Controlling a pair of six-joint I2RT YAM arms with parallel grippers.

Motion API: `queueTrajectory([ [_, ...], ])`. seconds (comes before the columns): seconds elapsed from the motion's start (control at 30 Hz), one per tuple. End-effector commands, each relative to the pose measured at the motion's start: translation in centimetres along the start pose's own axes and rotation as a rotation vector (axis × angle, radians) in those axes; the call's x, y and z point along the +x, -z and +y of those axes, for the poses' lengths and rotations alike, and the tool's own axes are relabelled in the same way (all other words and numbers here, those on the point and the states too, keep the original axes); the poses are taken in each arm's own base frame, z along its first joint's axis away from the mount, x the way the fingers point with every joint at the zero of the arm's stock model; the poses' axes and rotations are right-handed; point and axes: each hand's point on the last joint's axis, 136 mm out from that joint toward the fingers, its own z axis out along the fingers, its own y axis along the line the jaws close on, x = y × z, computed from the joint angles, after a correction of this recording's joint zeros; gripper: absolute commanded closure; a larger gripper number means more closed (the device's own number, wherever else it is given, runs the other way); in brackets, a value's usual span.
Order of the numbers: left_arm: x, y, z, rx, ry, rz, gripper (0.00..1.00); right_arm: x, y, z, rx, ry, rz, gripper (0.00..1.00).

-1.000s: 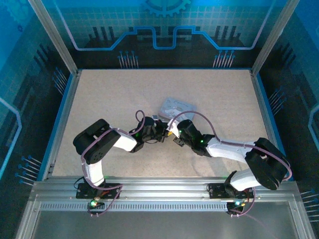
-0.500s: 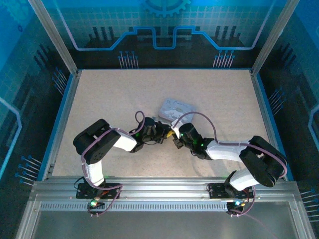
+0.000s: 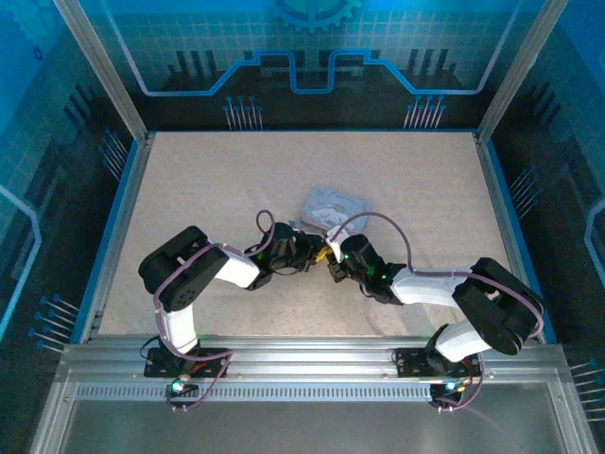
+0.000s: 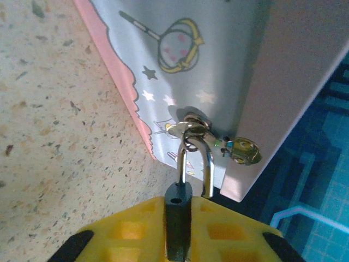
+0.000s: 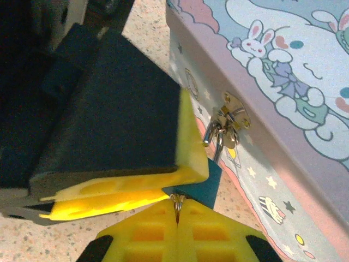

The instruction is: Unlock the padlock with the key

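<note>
While pinching padlock (image 4: 178,210), left claw (image 4: 179,232) low, level

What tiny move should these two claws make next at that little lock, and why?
Probably the right gripper should stop turning the key, as the padlock is open. The left gripper clamps the lock's body, its loop hangs in the box latch, and the key's head sits right at the body's end.

Dark-bodied padlock (image 4: 178,218), silvery shackle looped through a box hasp (image 4: 196,121), pinched in the left hand (image 4: 178,214); thin metal key (image 5: 176,205) clamped in the right hand (image 5: 177,215), its blade inside the lock body
</note>
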Motion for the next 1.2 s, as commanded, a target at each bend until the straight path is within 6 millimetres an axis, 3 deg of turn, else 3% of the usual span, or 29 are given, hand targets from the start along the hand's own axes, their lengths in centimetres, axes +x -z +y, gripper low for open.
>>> queueTrajectory([
  [0.0,0.6,0.2,-1.6,0.067,-0.047,0.028,0.75,0.4,0.0,0.9,-0.056,-0.040,0.005,1.00],
  [0.37,-1.0,2.9,-1.4,0.032,-0.084,-0.008,0.60,1.5,-0.2,0.4,-0.061,-0.068,0.032,1.00],
  [0.63,-2.2,5.7,-1.2,-0.005,-0.105,-0.043,0.55,1.5,0.0,0.3,-0.063,-0.073,0.027,1.00],
  [0.77,-3.2,7.8,-2.2,-0.063,-0.191,-0.087,0.46,1.6,0.0,0.2,-0.061,-0.074,0.031,1.00],
  [1.0,-5.8,12.4,-5.1,-0.227,-0.434,-0.217,0.17,1.7,0.1,0.0,-0.056,-0.076,0.031,1.00],
  [1.17,-8.3,12.6,-7.5,-0.202,-0.465,-0.192,0.09,1.8,0.1,0.2,-0.065,-0.077,0.035,1.00],
])
